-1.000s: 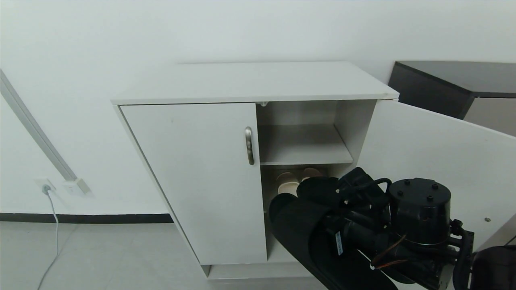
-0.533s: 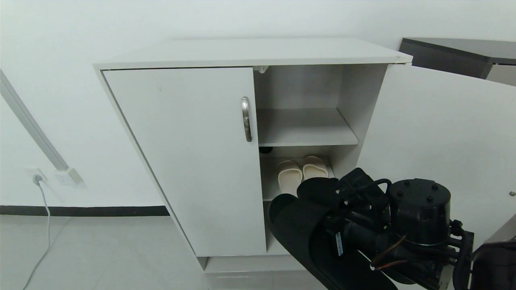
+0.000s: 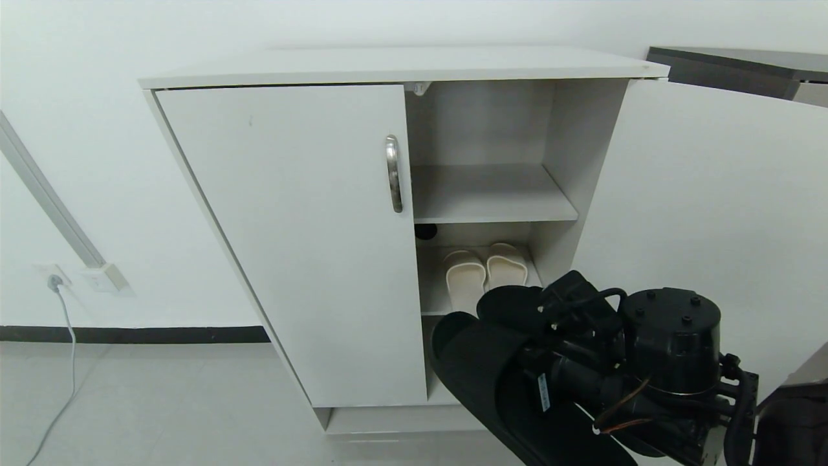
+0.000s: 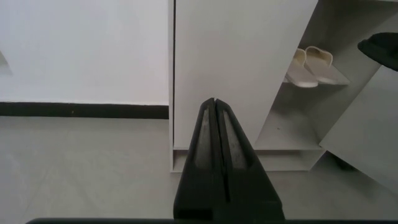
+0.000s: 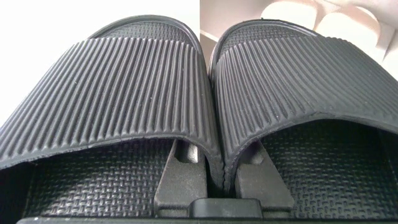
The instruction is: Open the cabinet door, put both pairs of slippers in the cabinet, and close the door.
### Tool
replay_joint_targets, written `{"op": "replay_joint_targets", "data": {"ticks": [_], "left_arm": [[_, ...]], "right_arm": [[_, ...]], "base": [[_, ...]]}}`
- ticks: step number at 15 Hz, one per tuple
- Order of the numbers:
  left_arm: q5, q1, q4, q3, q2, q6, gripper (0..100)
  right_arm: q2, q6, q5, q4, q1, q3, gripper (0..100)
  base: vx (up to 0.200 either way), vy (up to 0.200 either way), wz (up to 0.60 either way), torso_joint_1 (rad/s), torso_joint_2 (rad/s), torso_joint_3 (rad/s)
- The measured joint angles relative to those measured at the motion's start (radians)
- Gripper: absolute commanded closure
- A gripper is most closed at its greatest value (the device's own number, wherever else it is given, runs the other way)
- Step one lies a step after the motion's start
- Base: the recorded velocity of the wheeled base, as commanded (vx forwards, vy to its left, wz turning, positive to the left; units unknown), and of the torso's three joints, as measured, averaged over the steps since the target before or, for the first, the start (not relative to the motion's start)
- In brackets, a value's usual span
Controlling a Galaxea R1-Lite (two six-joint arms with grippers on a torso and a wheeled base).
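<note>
Your right hand [image 5: 217,177] is clamped shut on the inner edges of the pair of black ribbed rubber slippers [image 3: 482,362], held near the open right side of the white wooden cabinet [image 3: 278,226], so watch that their toes don't catch the lower shelf [image 3: 433,294] and twist loose.

The cabinet [image 3: 291,246] is plain white, with a silver handle [image 3: 392,173]. The pale slippers [image 3: 464,279] are cream. The black slippers [image 5: 143,93] have ribbed straps and diamond-grained footbeds. The wall [image 3: 97,97] is white with a black skirting strip [image 3: 129,334], and the floor [image 3: 162,408] is light grey.
</note>
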State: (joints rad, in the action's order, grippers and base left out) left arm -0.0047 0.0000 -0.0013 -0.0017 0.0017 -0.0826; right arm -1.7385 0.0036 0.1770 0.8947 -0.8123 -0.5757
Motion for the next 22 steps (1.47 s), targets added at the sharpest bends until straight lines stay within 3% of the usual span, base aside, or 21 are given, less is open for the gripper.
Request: {"op": "replay_joint_targets", "data": {"ticks": [3, 6, 7, 10, 14, 16, 19, 22], "left_arm": [[0.000, 0.000, 0.000, 0.000, 0.000, 0.000, 100], [-0.001, 0.000, 0.000, 0.000, 0.000, 0.001, 100], [-0.001, 0.000, 0.000, 0.000, 0.000, 0.001, 100], [-0.001, 0.000, 0.000, 0.000, 0.000, 0.002, 100], [-0.001, 0.000, 0.000, 0.000, 0.000, 0.001, 100], [-0.001, 0.000, 0.000, 0.000, 0.000, 0.002, 100], [-0.001, 0.000, 0.000, 0.000, 0.000, 0.003, 100], [-0.001, 0.000, 0.000, 0.000, 0.000, 0.003, 100]], "right_arm": [[-0.014, -0.013, 0.054, -0.002, 0.001, -0.009, 100], [-0.101, -0.016, 0.384, -0.013, -0.002, -0.142, 100], [-0.135, -0.013, 0.430, -0.017, -0.005, -0.202, 100], [-0.191, 0.010, 0.516, -0.187, -0.019, -0.364, 100], [-0.170, 0.187, 0.549, -0.634, -0.069, -0.597, 100], [-0.156, 0.271, 0.593, -0.785, -0.079, -0.730, 100], [-0.130, 0.284, 0.655, -0.829, -0.086, -0.856, 100], [-0.136, 0.284, 0.652, -0.826, -0.084, -0.879, 100]], "base": [[0.000, 0.000, 0.00, 0.000, 0.00, 0.000], [0.000, 0.000, 0.00, 0.000, 0.00, 0.000], [0.000, 0.000, 0.00, 0.000, 0.00, 0.000], [0.000, 0.000, 0.00, 0.000, 0.00, 0.000], [0.000, 0.000, 0.00, 0.000, 0.00, 0.000], [0.000, 0.000, 0.00, 0.000, 0.00, 0.000], [0.000, 0.000, 0.00, 0.000, 0.00, 0.000], [0.000, 0.000, 0.00, 0.000, 0.00, 0.000]]}}
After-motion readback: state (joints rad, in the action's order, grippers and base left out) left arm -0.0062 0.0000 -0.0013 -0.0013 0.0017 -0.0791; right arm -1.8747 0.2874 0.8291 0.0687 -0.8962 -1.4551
